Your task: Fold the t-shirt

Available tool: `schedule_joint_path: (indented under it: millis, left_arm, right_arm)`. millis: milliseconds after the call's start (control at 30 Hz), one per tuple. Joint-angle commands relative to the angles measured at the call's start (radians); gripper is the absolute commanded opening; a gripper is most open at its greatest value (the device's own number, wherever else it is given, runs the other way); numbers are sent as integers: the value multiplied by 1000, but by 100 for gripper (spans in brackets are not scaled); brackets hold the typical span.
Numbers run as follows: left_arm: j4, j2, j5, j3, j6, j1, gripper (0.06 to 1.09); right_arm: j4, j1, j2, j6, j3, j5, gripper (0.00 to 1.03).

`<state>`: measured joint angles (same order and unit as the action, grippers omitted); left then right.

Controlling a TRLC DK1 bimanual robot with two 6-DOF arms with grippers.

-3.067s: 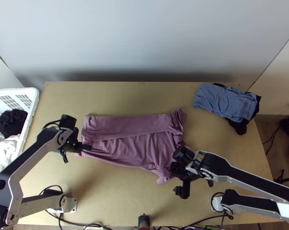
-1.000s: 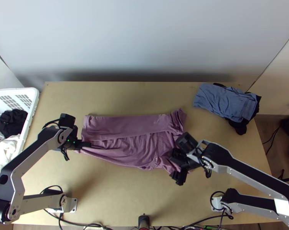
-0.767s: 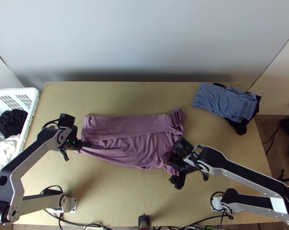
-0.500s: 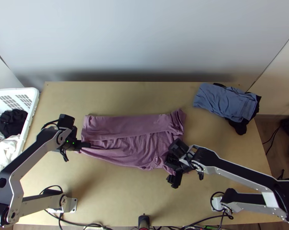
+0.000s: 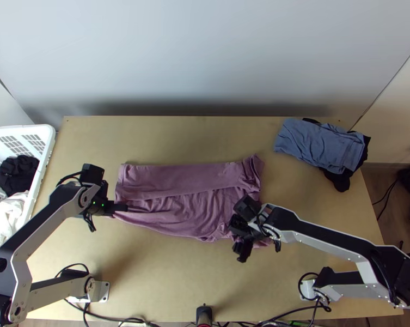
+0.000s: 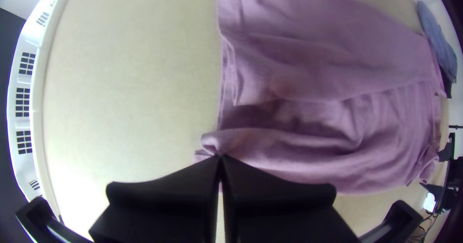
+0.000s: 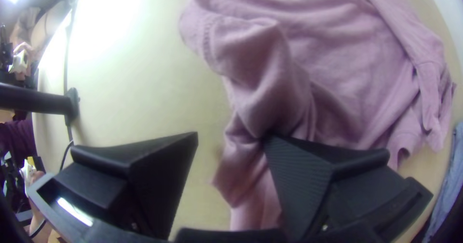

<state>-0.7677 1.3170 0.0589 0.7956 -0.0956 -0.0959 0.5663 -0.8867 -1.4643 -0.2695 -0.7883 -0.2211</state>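
Pinching the t-shirt (image 5: 196,210) at nine o'clock with my left gripper (image 5: 124,207), I hold my right gripper (image 5: 236,238) spread at its bunched corner, near five o'clock.

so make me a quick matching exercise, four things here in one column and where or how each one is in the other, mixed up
1. left pincer
2. right pincer
3. basket
4. blue cloth

A. lying on black cloth
B. open, its fingers apart
C. shut on an edge of the pink t-shirt
D. at the table's left side in the top view

Pairs: 1-C, 2-B, 3-D, 4-A
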Motion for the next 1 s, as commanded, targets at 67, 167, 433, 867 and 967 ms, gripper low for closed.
schedule_joint_path:
  millis: [67, 167, 433, 867, 967]
  left_arm:
    - [-2, -12, -1, -6, 0, 1, 11]
    - [-2, -12, -1, -4, 2, -1, 11]
    - [-2, -12, -1, -1, 2, -2, 11]
    - [-56, -78, -2, 34, 5, 7, 11]
    - [-82, -101, -2, 59, 5, 18, 11]
  right_arm:
    - [-20, 68, -2, -23, -25, 26, 7]
    - [-19, 78, 15, -22, -25, 39, 3]
    - [17, 121, 117, -20, -35, 43, 3]
    - [201, 209, 294, -30, -106, 45, 3]
    - [222, 238, 317, -31, -127, 45, 3]
